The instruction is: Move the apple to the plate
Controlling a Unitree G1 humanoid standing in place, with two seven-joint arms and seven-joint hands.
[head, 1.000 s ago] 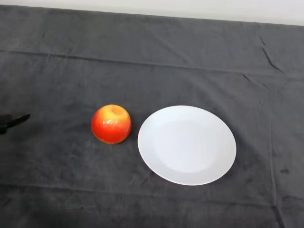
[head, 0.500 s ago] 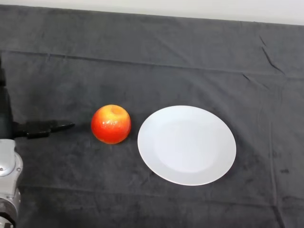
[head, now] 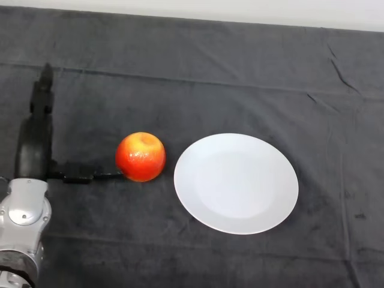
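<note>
A red and yellow apple (head: 140, 156) rests on the dark cloth, just left of a white plate (head: 236, 182) that holds nothing. My left hand (head: 35, 144) is to the apple's left, open, with its fingers stretched straight up toward the far side of the table. Its thumb (head: 90, 177) points right along the cloth, and the tip reaches the apple's lower left edge. Whether the thumb touches the fruit cannot be told.
My silver-grey forearm (head: 23, 225) rises from the lower left corner. Dark cloth (head: 198, 66) covers the whole table, with creases at the far right (head: 336, 72). A pale wall strip runs along the top edge.
My hand has come further in from the left edge. The fingers now show, stretched away from me, and the thumb tip has closed the gap to the apple. Apple and plate have not moved.
</note>
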